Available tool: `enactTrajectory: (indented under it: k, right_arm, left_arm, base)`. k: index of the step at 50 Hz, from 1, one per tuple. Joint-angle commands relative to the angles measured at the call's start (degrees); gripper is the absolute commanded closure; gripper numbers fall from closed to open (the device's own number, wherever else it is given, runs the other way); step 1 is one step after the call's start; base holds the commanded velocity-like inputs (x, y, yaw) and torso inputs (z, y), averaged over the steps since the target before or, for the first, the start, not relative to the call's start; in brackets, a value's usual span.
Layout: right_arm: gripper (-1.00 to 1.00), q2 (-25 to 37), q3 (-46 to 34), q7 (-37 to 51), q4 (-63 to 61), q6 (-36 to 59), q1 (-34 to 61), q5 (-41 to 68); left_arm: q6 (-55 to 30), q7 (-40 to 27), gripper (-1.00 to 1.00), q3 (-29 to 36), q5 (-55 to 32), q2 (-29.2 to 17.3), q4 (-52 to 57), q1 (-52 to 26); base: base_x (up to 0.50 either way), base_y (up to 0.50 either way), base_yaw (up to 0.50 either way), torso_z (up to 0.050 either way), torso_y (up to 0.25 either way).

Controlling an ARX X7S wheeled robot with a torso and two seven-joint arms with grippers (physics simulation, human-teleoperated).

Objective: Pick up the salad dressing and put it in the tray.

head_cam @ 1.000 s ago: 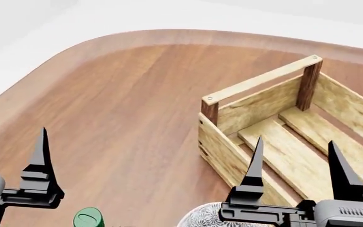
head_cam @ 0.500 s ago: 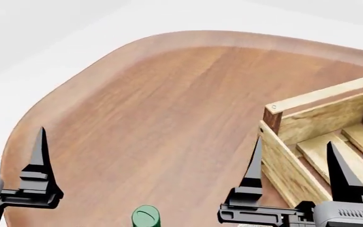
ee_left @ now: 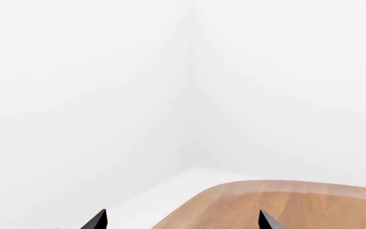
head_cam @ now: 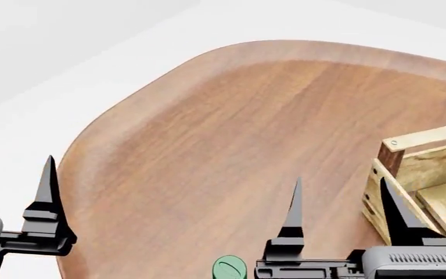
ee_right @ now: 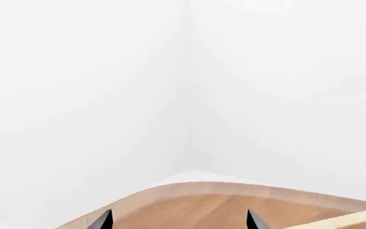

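Of the salad dressing only the round green cap [head_cam: 230, 268] shows, at the bottom edge of the head view; the bottle body is out of view. The tray [head_cam: 420, 168], a light-wood crate with a dark corner post, is cut off at the right edge; a strip of it also shows in the right wrist view [ee_right: 361, 217]. My right gripper [head_cam: 345, 206] is open and empty, between the cap and the tray, and shows too in its wrist view [ee_right: 179, 220]. My left gripper [ee_left: 181, 220] is open and empty; one of its fingers [head_cam: 49, 195] shows left of the cap.
The wooden table [head_cam: 231, 128] has a rounded far-left corner, with white floor and walls beyond it. Both wrist views look over the table edge [ee_left: 285, 191] towards a white wall corner.
The head view has swung left: the tray slid to the right edge, the patterned bowl left the view, and the green cap shifted right. Both grippers stay open.
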Motion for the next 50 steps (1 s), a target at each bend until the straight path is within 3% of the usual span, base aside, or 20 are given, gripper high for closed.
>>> enactTrajectory:
  k: [1, 9, 14, 29, 50]
  right_arm:
    - [-1.00, 2.72, -5.38, -3.65, 2.22, 1.05, -0.77, -1.76]
    - [-1.00, 7.11, -5.46, -9.70, -2.27, 7.76, -3.72, 7.98]
    - [-1.00, 8.86, -7.90, -12.92, -2.07, 6.35, -5.61, 7.12]
    - [-1.00, 8.52, -10.81, -18.26, 3.20, 7.36, -5.27, 11.28]
    - [-1.00, 6.03, -13.24, -17.83, 12.78, 3.48, -2.56, 5.91]
  left_arm:
    - [0.01, -0.27, -1.00, 0.03, -0.35, -0.32, -0.33, -0.10]
    - [-0.06, -0.41, -1.00, 0.10, -0.68, -0.54, -0.12, 0.07]
    - [0.11, -0.52, -1.00, 0.22, -0.75, -0.64, -0.21, 0.33]
    - [0.41, -0.85, -1.00, 0.34, -1.12, -0.98, -0.30, 0.63]
    - [1.05, -1.29, -1.00, 0.88, -1.22, -1.38, -1.00, 0.76]
  base:
    - [0.00, 0.00, 0.00, 0.000, 0.000]
    - [0.00, 0.00, 0.00, 0.000, 0.000]
    - [0.00, 0.00, 0.00, 0.000, 0.000]
    - [0.00, 0.00, 0.00, 0.000, 0.000]
    - [0.00, 0.00, 0.00, 0.000, 0.000]
